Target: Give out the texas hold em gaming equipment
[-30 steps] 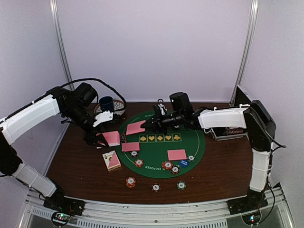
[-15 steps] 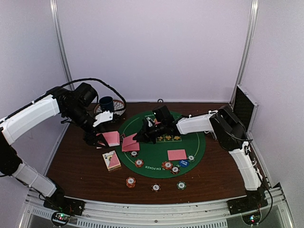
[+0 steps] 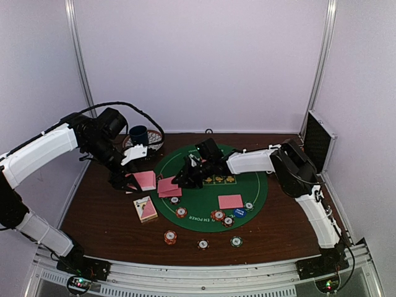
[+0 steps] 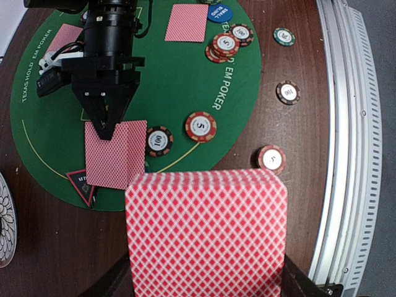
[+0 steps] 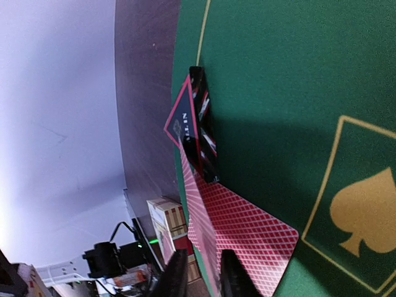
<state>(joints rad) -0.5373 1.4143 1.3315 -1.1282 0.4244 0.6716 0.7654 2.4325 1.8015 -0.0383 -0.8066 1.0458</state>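
My left gripper (image 3: 137, 179) is shut on a deck of pink-backed playing cards (image 4: 206, 235), held above the table's left side. My right gripper (image 3: 182, 181) reaches to the left edge of the green poker mat (image 3: 201, 201). Its fingers (image 5: 176, 278) stand slightly apart, open, around the raised edge of a tilted card (image 5: 198, 210). That card leans on another card (image 5: 247, 241) lying flat on the mat. A black-red triangular marker (image 5: 185, 120) lies just beyond them. Another single card (image 3: 230, 202) lies at the mat's right. Striped chips (image 3: 217, 215) and a blue button (image 3: 239, 212) sit nearby.
A card box (image 3: 145, 208) lies on the wood left of the mat. Three chips (image 3: 203, 244) sit in a row near the front edge. A dark blue cup (image 3: 138, 134) on a patterned saucer (image 3: 154, 139) stands at the back left. An open metal case (image 3: 318, 133) stands at the back right.
My right arm swung from the back of the mat down to its left edge, carrying a card onto the one lying there, and its fingers parted a little. The left arm stayed put.
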